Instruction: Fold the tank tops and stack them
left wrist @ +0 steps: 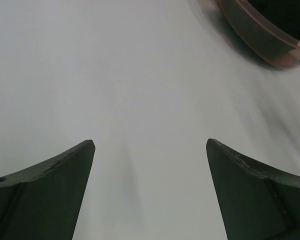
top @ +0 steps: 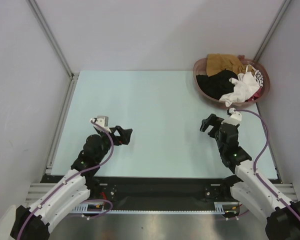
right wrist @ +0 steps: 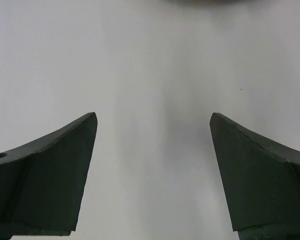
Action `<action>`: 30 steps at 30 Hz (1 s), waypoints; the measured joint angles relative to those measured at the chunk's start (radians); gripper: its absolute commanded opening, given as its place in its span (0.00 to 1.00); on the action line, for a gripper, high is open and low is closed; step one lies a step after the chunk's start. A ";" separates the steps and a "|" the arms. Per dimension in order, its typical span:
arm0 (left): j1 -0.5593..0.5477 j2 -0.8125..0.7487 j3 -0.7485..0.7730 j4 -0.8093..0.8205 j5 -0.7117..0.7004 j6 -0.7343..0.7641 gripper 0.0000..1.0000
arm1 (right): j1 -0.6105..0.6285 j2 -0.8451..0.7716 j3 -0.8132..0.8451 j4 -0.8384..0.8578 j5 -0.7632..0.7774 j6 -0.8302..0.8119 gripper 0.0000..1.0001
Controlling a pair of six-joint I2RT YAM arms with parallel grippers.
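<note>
The tank tops lie heaped in a round reddish-brown basket (top: 202, 87) at the table's far right: a mustard-brown one (top: 225, 62), a black one (top: 217, 82) and a white one (top: 244, 87) draped over the near rim. My left gripper (top: 125, 135) hovers low over the near left of the table, open and empty. My right gripper (top: 208, 123) is open and empty too, just short of the basket. The left wrist view shows wide-apart fingers (left wrist: 50, 190) over bare table, with the basket (left wrist: 260, 40) at its top right.
The pale table (top: 150, 110) is walled by white panels on the left, back and right. The basket fills the far right corner. In the right wrist view the fingers (right wrist: 260, 175) frame bare table surface only.
</note>
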 measured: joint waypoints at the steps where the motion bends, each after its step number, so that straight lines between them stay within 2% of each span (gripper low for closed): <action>1: 0.000 0.002 0.000 0.000 0.003 0.000 1.00 | -0.006 0.003 0.007 -0.015 0.020 0.007 1.00; 4: 0.000 0.007 0.000 0.003 0.013 0.000 1.00 | -0.051 0.029 0.059 -0.071 0.049 0.022 0.85; 6: 0.000 0.011 0.000 0.012 0.018 0.000 1.00 | -0.125 0.096 0.151 -0.135 0.027 0.039 0.81; 8: 0.000 0.017 0.000 0.021 0.023 0.000 1.00 | -0.230 0.189 0.281 -0.187 -0.009 0.055 0.61; 10: 0.000 0.024 0.000 0.025 0.029 0.000 1.00 | -0.337 0.285 0.405 -0.209 -0.061 0.073 0.60; 13: 0.000 0.028 0.000 0.025 0.041 0.000 1.00 | -0.419 0.370 0.503 -0.222 -0.084 0.091 0.64; 22: 0.000 0.028 0.000 0.030 0.050 0.000 1.00 | -0.496 0.643 0.721 -0.273 -0.100 0.124 0.62; 28: 0.000 0.032 0.000 0.034 0.055 0.000 1.00 | -0.525 0.760 0.762 -0.269 -0.113 0.161 0.58; 30: 0.000 0.038 0.000 0.037 0.060 0.000 1.00 | -0.529 0.797 0.777 -0.270 -0.116 0.166 0.39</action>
